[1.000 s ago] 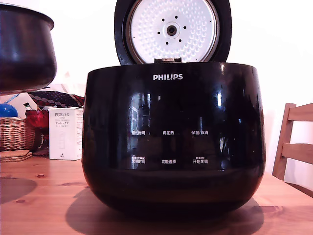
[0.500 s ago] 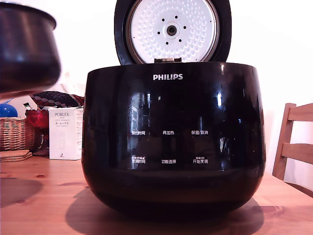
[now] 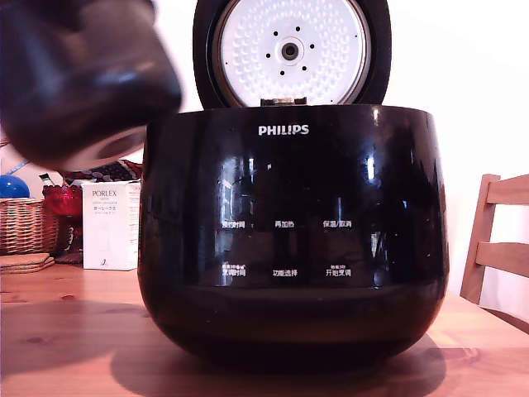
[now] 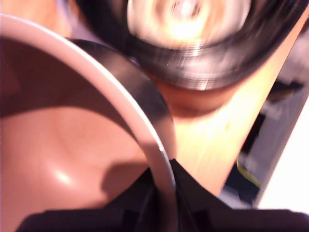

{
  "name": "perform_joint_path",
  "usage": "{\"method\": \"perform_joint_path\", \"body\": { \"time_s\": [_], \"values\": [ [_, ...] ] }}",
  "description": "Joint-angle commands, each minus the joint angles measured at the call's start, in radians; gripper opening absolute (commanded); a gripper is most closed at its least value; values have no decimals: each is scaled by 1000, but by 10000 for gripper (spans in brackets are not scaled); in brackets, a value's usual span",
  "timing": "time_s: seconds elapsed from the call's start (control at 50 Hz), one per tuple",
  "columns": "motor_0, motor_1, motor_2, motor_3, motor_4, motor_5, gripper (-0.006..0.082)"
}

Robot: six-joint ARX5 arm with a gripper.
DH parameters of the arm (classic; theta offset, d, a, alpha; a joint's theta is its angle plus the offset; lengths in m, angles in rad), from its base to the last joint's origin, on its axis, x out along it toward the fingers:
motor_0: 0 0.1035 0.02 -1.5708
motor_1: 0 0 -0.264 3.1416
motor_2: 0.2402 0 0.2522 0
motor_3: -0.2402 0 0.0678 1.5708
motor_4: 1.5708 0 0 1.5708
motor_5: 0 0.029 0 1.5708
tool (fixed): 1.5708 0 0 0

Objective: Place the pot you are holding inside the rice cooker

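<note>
Bright daylight washes the wall behind to near white in the exterior view. The rice cooker (image 3: 293,236) is sharp, its glossy front streaked with pale reflections, a soft shadow pooled under it on the table (image 3: 66,347). The pot (image 3: 78,78), upper left, is smeared by motion blur. The wrist view is blurred throughout, warm-tinted, with glare at the top.
</note>
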Motion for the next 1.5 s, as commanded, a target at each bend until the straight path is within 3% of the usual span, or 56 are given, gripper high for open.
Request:
{"method": "perform_joint_path", "body": {
  "time_s": [0.0, 0.24, 0.5, 1.04, 1.26, 1.48],
  "values": [
    [-15, -11, 45, 30, 39, 5, -22],
    [-58, -11, 90, 63, 142, 5, -22],
    [-137, -11, 119, 138, 188, -11, -22],
    [-264, 18, 119, 291, 190, -1, -22],
    [-304, 73, 144, 275, 135, 56, -22],
    [-346, 144, 187, 193, -5, 152, -22]
  ]
}}
